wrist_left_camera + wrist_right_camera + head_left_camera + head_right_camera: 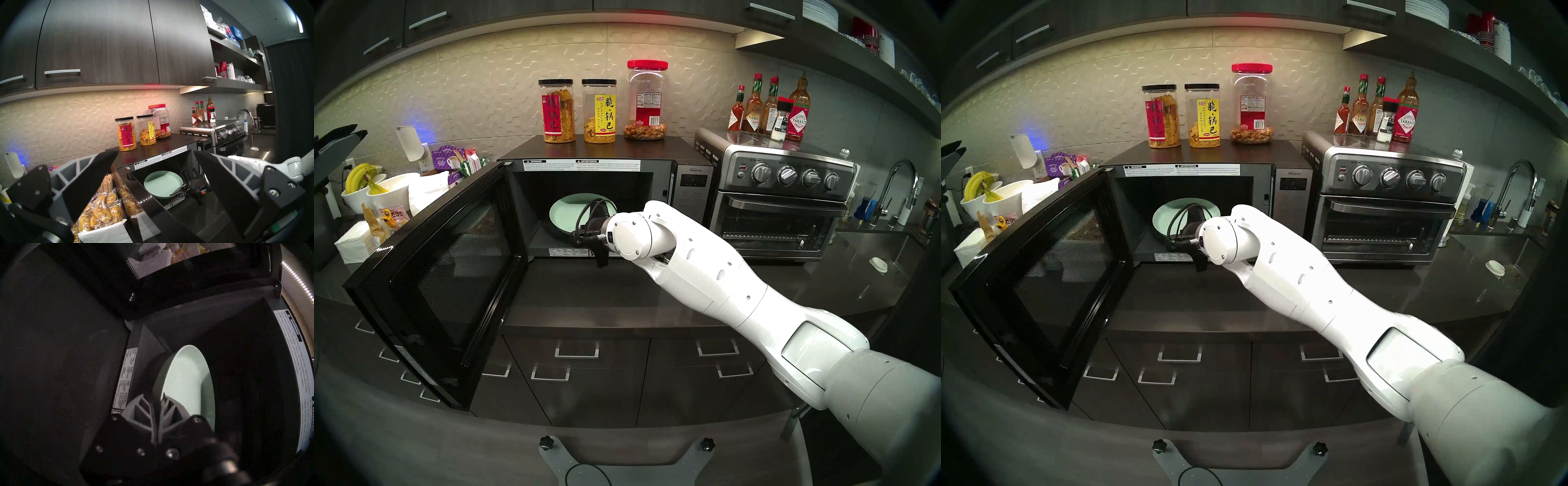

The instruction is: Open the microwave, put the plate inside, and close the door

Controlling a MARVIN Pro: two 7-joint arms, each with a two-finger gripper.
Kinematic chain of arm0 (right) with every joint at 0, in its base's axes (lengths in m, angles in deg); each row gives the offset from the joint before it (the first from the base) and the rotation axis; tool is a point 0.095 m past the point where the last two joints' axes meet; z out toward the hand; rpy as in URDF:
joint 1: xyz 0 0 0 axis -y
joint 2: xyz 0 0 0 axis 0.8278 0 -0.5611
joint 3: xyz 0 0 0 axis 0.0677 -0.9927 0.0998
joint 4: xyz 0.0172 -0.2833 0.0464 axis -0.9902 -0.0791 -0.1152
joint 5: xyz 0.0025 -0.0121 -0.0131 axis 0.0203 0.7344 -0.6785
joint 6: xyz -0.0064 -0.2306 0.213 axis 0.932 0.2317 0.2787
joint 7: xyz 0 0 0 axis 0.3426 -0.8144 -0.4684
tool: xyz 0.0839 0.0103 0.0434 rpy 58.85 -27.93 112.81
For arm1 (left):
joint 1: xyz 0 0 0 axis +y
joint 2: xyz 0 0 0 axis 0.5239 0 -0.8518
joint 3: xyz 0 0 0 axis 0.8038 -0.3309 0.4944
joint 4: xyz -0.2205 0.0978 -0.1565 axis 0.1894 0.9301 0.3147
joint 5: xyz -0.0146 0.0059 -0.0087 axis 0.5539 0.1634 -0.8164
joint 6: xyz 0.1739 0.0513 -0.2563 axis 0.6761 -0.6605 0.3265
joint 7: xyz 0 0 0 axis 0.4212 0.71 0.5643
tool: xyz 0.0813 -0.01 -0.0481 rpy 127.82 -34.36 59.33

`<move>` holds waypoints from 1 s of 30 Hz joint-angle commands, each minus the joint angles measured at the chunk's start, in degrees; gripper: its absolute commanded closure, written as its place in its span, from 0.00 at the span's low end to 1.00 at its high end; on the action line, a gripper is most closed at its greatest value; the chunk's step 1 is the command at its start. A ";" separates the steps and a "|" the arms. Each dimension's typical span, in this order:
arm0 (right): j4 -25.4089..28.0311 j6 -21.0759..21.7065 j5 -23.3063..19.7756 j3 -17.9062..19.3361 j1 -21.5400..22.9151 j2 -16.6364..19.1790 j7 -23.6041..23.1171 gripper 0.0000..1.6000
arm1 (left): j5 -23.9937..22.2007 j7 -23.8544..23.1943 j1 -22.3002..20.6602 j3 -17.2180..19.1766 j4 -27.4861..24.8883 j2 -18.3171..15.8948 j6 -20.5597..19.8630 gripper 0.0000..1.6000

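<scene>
The black microwave (pixel 602 149) stands on the counter with its door (pixel 443 271) swung wide open to the left. The mint-green plate (pixel 566 213) (pixel 161 181) is inside the cavity, near its front. My right gripper (pixel 157 396) reaches through the opening and is shut on the plate's (pixel 186 378) near rim, one finger on each side of it. Whether the plate rests on the cavity floor I cannot tell. My left gripper (pixel 155 151) hangs open and empty, up to the left of the microwave and beyond the door.
Three snack jars (pixel 599 112) stand on the microwave top. A steel toaster oven (pixel 778 210) topped with sauce bottles (pixel 768 108) sits to its right, a sink and tap (pixel 897 190) beyond. Bowls with bananas (pixel 365 183) and packaged snacks (pixel 102 215) crowd the counter behind the door.
</scene>
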 commanded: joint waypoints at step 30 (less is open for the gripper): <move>-15.68 -2.20 3.27 0.38 7.92 -10.42 -0.18 1.00 | 0.02 -5.75 0.09 0.32 0.01 -0.18 0.17 0.00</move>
